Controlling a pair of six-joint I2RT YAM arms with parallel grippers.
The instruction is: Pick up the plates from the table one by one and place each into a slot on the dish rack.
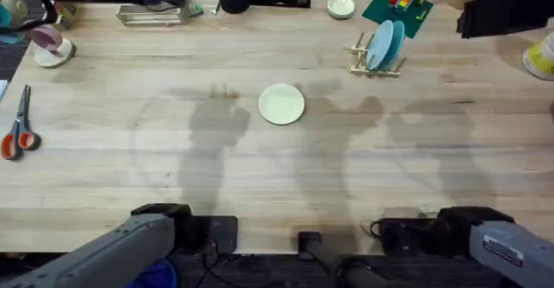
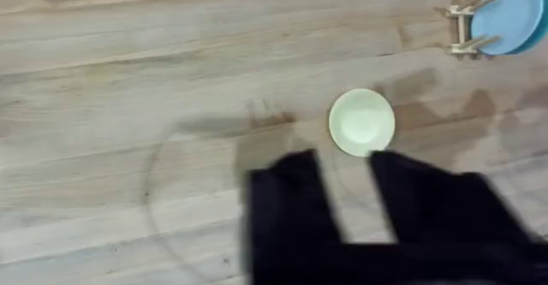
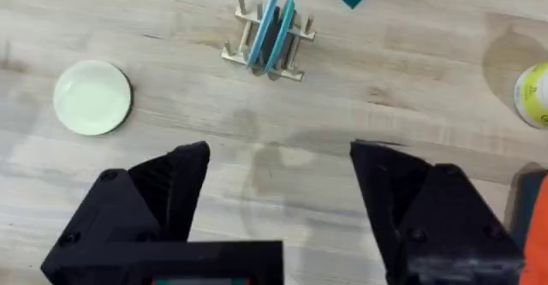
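Observation:
A pale cream-yellow plate (image 1: 281, 104) lies flat on the wooden table (image 1: 130, 150), near its middle. The same plate (image 2: 361, 122) sits just beyond my left gripper (image 2: 347, 195), which hovers open above the wood with nothing between its black fingers (image 2: 291, 208). The small wooden dish rack (image 1: 378, 53) stands at the back right with a light blue plate (image 1: 379, 48) and a teal plate (image 1: 396, 37) upright in its slots. My right gripper (image 3: 278, 204) is open and empty over bare table, well short of the rack (image 3: 270, 41) and the cream plate (image 3: 92, 97).
Scissors (image 1: 17, 132) and a pink cup on a white saucer lie at the left edge. A white bowl (image 1: 341, 7), a green board with bricks (image 1: 398, 7) and desk items line the back. A yellow-white container (image 1: 544, 56) stands at the right edge.

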